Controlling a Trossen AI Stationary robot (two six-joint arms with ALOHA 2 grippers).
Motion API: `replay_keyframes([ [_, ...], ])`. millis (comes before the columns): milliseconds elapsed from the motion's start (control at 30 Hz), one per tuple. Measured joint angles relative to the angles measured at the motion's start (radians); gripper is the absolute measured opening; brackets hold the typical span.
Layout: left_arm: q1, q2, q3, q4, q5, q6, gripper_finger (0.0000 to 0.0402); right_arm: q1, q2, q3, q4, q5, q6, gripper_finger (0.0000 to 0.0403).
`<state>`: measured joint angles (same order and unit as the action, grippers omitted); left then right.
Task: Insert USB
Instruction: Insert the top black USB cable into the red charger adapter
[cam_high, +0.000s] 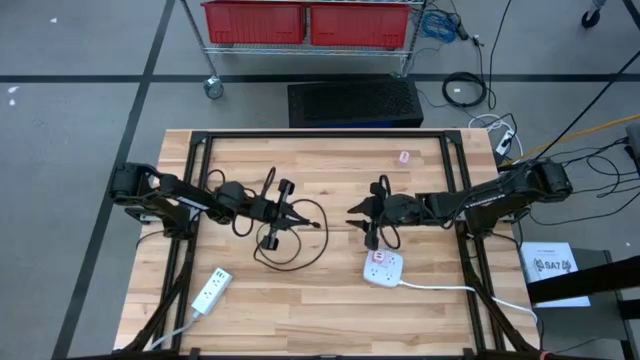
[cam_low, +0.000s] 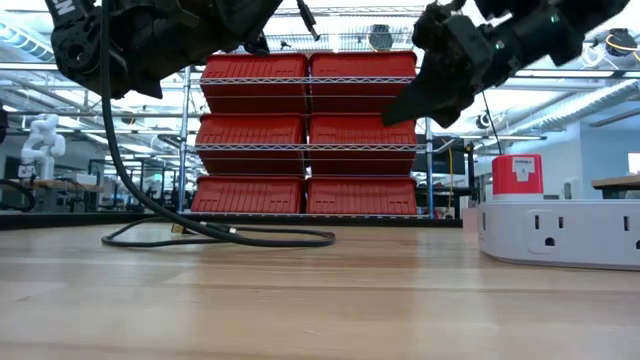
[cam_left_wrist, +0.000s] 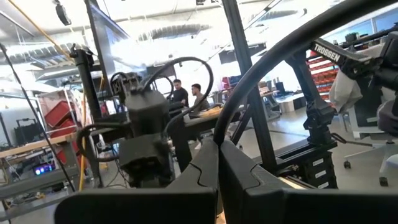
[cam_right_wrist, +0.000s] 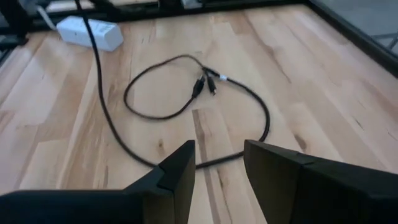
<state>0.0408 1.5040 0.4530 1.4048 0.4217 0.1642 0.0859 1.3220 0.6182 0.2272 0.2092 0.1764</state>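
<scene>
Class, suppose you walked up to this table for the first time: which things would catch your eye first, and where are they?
The black cable stands out first, coiled in a loose loop at the middle of the wooden table, one strand rising to the left pincer, which is shut on it. Next comes the white power strip with a red top toward the table's right front, just under the raised, empty right pincer. A second white power strip lies at the front left.

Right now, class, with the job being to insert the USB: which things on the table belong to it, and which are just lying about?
Belongs to the job:
- black USB cable, looped on the table, part held up by the shut left gripper
- white power block under the open, empty right gripper

Lying about:
- white power strip
- small pink item
</scene>
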Motion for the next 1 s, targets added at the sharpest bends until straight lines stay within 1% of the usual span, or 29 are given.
replay_keyframes([
  [100, 0.000, 0.000, 0.000, 0.000, 0.000, 0.000, 0.0001, -0.008, 0.000, -0.041, 0.079, 0.000, -0.001, 0.0130],
  [200, 0.000, 0.000, 0.000, 0.000, 0.000, 0.000, 0.0001, -0.008, 0.000, -0.060, 0.120, 0.000, -0.004, 0.0130],
  [1000, 0.000, 0.000, 0.000, 0.000, 0.000, -0.001, 0.0001, -0.008, 0.000, -0.061, 0.121, 0.000, -0.009, 0.0130],
])
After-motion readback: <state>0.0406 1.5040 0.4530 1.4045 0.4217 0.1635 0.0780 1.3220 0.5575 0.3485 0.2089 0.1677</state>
